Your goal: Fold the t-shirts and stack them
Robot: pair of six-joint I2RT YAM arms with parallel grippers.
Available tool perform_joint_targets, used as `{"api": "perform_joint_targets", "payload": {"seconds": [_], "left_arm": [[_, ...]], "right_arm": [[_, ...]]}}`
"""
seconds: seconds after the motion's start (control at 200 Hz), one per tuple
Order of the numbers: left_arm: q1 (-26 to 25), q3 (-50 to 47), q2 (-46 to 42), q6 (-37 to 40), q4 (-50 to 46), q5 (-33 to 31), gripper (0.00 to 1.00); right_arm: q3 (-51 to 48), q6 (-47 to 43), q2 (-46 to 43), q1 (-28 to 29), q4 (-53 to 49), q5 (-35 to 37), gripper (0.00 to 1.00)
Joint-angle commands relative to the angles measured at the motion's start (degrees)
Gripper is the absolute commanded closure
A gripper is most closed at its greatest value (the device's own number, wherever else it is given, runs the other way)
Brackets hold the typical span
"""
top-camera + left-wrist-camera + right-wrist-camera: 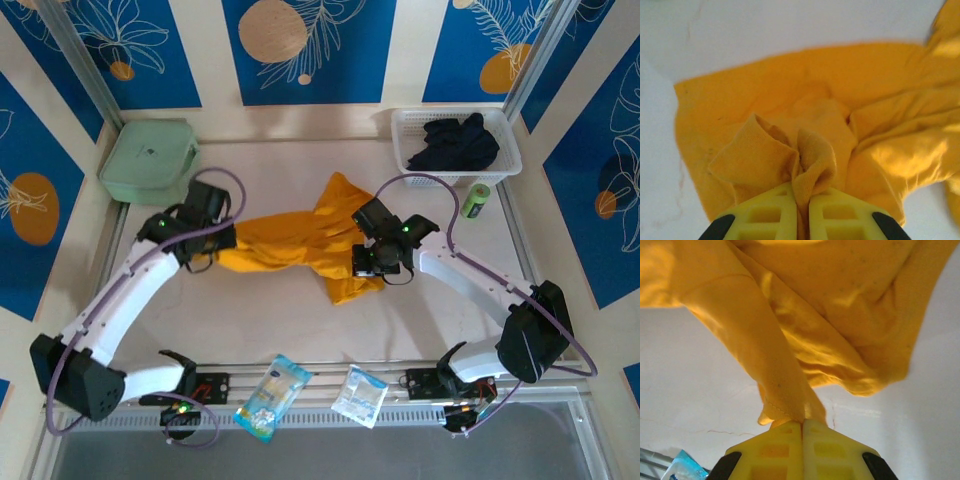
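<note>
Left pincer (801,200) and right pincer (802,432) each clamp a bunch of the orange t-shirt (285,240), so I'd draw them apart evenly to spread it flat.

shirt (290,245) sits mid-desk (250,320), bunched, running left to right, with one flap reaching back toward the far side. left jaws pinch its left end and right jaws pinch its right front part, so the cloth spans between them. case (150,160) is in the far-left corner, behind the left jaws and apart from the shirt. basket (410,130) is in the far-right corner with clothes (455,143) in it. tube (476,201) lies on the desk just in front of the basket's right end, right of the shirt, not touching it. two packets (271,397) lie side by side at the near edge between the arm bases, well in front of the shirt.
</note>
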Motion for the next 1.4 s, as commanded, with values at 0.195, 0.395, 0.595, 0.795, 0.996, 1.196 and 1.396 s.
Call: {"api": "perform_joint_targets", "payload": {"seconds": [0.195,0.395,0.595,0.795,0.996,1.196,1.396], "left_arm": [[-1.94,-20.63,-5.49,-13.39,0.12,0.35,0.23],[-1.81,-16.27,0.65,-11.40,2.35,-0.74,0.07],[1.54,-7.37,12.26,-7.27,5.65,-3.84,0.08],[6.50,0.33,24.80,-3.88,8.65,-3.30,0.16],[8.67,2.37,35.81,-3.31,12.03,-1.77,0.30],[9.35,3.74,40.41,-2.89,14.03,-2.78,0.32],[9.73,8.68,44.88,-0.70,13.67,-2.92,0.34]], "right_arm": [[0.25,-2.08,2.45,1.36,0.61,-3.94,1.00],[1.49,-2.93,6.21,1.64,-1.89,-5.16,1.00],[1.71,-0.56,7.97,0.65,-3.41,-3.69,0.36],[-0.90,4.10,4.47,-6.35,-2.63,-1.56,0.41],[-6.24,6.70,6.53,-12.95,3.20,-2.30,0.50],[-8.00,9.10,13.84,-12.47,8.04,-1.99,0.44],[-7.03,10.17,21.53,-11.53,8.10,1.18,0.77]]}}
